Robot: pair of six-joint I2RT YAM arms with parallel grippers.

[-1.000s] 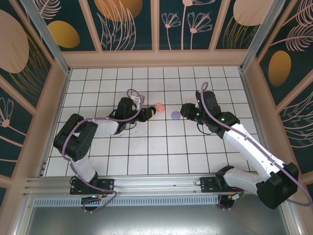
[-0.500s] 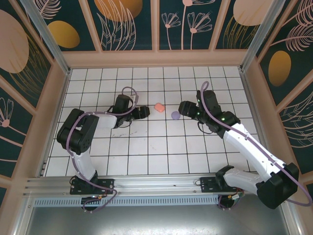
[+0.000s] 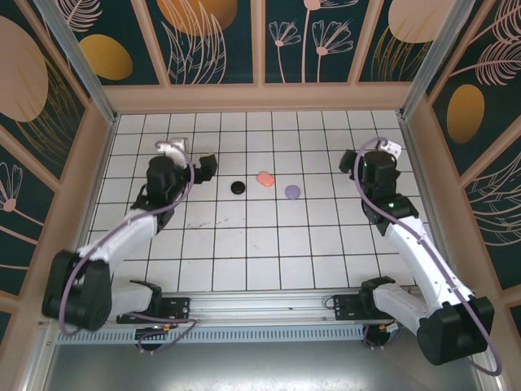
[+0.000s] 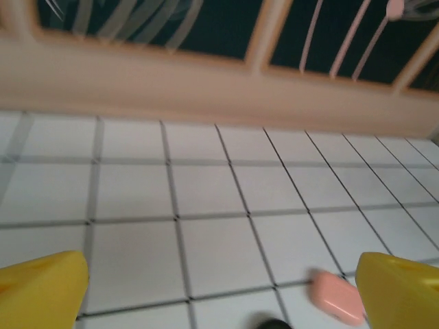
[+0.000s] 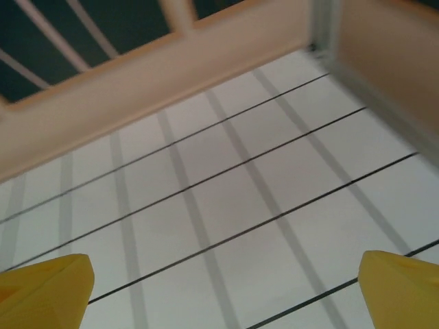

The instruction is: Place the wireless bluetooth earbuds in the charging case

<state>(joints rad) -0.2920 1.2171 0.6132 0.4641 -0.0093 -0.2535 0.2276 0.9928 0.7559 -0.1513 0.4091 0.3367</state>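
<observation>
Since a second ago both my arms have backed off the middle. My left gripper was right up against the salmon-pink case and my right gripper sat beside the lilac case. Now they hang left and right of centre, well apart from everything. Both are spread wide and holding nothing, with yellow fingertips at the bottom corners of the left wrist view and the pink case and the edge of the black one between them. The black case, pink and lilac lie flat in a loose row at frame centre. They look shut to me, so I'd guess the earbuds are inside, hence the retreat. The pink one's oblong, and its long axis slants upper left to lower right in the left wrist view. The other two look round, so no axis to call.
</observation>
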